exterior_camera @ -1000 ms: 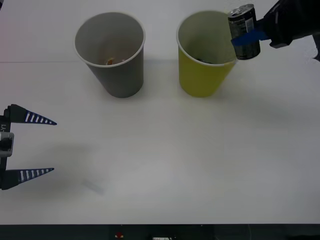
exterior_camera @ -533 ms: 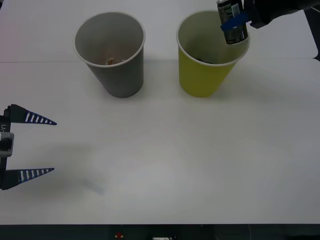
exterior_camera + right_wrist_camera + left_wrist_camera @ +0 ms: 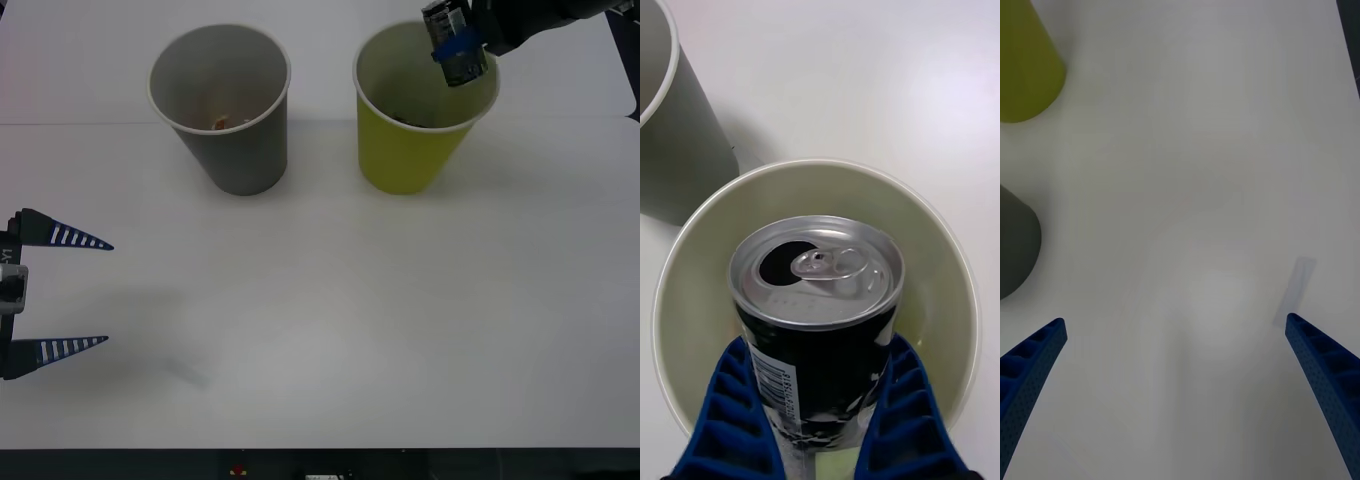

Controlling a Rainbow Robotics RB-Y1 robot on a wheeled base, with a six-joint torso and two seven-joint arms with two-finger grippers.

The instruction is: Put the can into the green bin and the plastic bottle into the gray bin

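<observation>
The can (image 3: 452, 22), dark with a silver pull-tab top (image 3: 816, 262), hangs tilted over the mouth of the green bin (image 3: 405, 150), a yellow-green paper cup whose pale inside (image 3: 940, 262) lies right below it. My right gripper (image 3: 457, 46) is shut on the can, its blue fingers (image 3: 726, 405) clamping both sides. The gray bin (image 3: 235, 150) stands to the left of the green one, with a small orange-brown thing at its bottom. My left gripper (image 3: 95, 292) rests open at the table's near left. The plastic bottle is out of view.
The white table (image 3: 330, 320) stretches wide in front of the two cups. In the left wrist view the green bin (image 3: 1026, 60) and the gray bin (image 3: 1015, 240) sit at the edge, well apart from the open left gripper (image 3: 1176, 337).
My right gripper has carried the can leftward and farther back, from beside the green bin's right rim to above its mouth, tilting it. The left arm has not moved.
</observation>
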